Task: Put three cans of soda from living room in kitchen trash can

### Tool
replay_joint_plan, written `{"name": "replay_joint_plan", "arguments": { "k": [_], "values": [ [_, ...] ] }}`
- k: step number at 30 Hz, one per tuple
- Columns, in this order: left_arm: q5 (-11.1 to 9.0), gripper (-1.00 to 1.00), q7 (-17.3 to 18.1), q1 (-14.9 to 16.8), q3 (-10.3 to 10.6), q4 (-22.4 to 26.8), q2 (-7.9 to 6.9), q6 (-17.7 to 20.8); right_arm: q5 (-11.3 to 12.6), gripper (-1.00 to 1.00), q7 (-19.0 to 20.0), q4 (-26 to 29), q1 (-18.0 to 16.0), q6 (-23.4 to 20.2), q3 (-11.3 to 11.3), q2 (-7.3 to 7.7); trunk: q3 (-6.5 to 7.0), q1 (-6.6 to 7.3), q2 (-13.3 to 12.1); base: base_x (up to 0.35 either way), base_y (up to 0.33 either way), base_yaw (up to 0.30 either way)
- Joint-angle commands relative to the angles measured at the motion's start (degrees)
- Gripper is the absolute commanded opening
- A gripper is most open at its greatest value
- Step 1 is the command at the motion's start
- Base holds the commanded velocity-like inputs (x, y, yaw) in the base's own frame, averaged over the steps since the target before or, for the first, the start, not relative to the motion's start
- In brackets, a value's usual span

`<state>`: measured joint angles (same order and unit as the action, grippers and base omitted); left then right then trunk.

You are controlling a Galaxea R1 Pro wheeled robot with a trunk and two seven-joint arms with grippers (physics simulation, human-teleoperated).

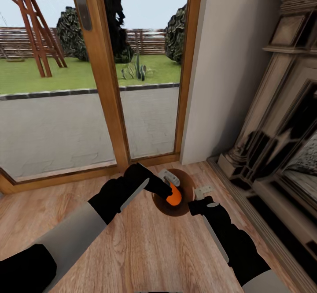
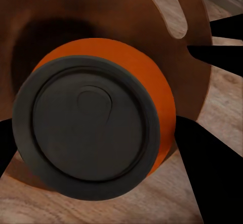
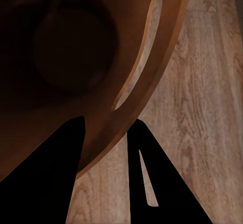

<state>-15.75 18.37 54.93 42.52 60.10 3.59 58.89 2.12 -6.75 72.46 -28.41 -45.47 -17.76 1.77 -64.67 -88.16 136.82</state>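
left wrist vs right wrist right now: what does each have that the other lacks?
Left wrist alone: the orange soda can, its dark end facing the camera, held between the left tool's black fingers at the bin's mouth. Right wrist alone: the dark bin bottom. Both: the right tool with one finger inside the rim and one outside it, clamping the bin wall just below a slot handle, the brown trash bin with its slot cut-out, and the wood floor.
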Motion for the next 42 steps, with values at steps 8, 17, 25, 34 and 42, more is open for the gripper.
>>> {"name": "replay_joint_plan", "arguments": {
  "k": [8,17,25,34,42],
  "values": [
    [0.1,-1.00,-1.2,0.0,0.2,-0.9,0.14,0.0,-0.1,-1.00,0.2,0.0,0.0,0.0,-0.1,-0.05,0.01,0.01,0.0,0.000,0.000,0.000],
    [0.0,-1.00,-3.2,0.0,1.6,-3.7,0.98,-0.8,-0.1,-1.00,0.2,0.0,0.0,0.0,-0.2,-0.10,0.01,0.01,0.0,0.000,0.000,0.000],
    [0.0,-1.00,-3.5,0.0,2.0,-4.4,1.18,-0.9,-0.1,-1.00,0.1,0.0,0.0,0.1,-1.2,-0.04,0.01,0.01,0.0,0.000,0.000,0.000],
    [0.0,-1.00,-3.5,0.0,2.9,-5.8,1.29,-2.4,-0.1,-1.00,0.1,0.0,0.0,0.1,-1.3,-0.06,0.01,0.01,0.0,0.000,0.000,0.000],
    [0.0,1.00,-3.9,0.0,3.1,-6.3,1.32,-2.7,-0.1,-1.00,0.2,0.0,0.0,0.1,-1.3,-0.09,0.01,0.01,0.0,0.000,0.000,0.000]
  ]
}}
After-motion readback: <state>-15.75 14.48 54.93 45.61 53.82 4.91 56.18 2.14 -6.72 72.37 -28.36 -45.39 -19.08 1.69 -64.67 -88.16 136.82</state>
